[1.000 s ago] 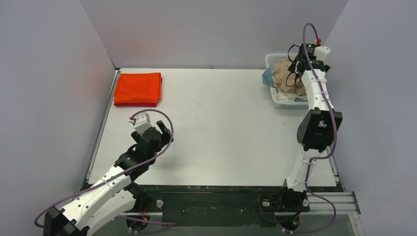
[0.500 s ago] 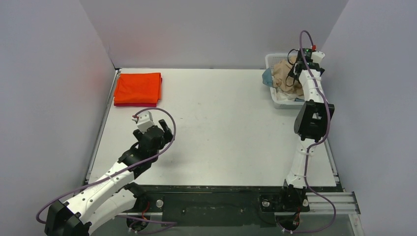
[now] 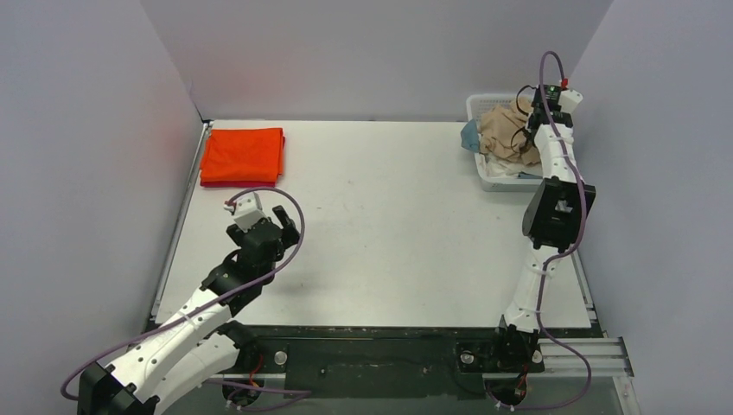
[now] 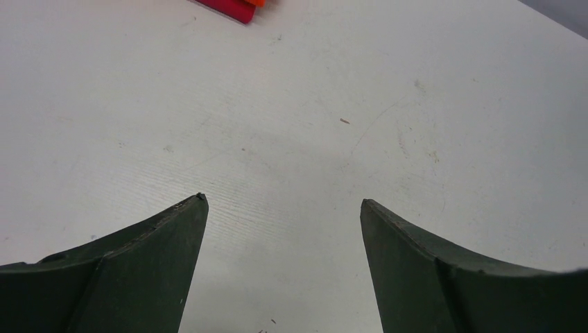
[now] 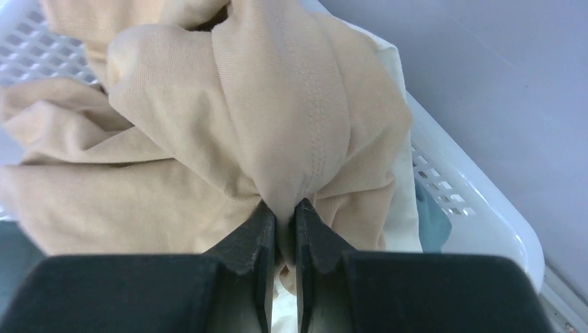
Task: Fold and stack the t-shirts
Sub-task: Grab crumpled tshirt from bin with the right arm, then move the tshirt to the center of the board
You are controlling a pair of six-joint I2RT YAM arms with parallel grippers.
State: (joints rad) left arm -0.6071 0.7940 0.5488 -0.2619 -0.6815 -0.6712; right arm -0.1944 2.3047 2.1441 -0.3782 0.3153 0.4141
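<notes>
A crumpled tan-beige t-shirt (image 3: 505, 130) (image 5: 229, 118) fills the white lattice basket (image 3: 489, 175) at the far right. My right gripper (image 5: 284, 208) (image 3: 524, 111) is shut on a pinched fold of it. A cream-white t-shirt (image 5: 399, 208) and a blue one (image 3: 469, 134) (image 5: 430, 222) lie under it. A folded bright orange t-shirt (image 3: 243, 154) rests on a dark red one (image 3: 238, 182) at the far left; their corner (image 4: 239, 8) shows in the left wrist view. My left gripper (image 3: 283, 226) (image 4: 283, 205) hangs open over bare table, nothing between its fingers.
Purple-grey walls close in the table (image 3: 389, 216) on the left, back and right. The basket's rim (image 5: 478, 201) stands close to the right wall. A metal rail (image 3: 596, 350) runs along the near edge by the right arm's base.
My right gripper has closed on the tan-beige t-shirt in the basket, and the cloth has bunched up. The left arm shifted slightly, still open.
</notes>
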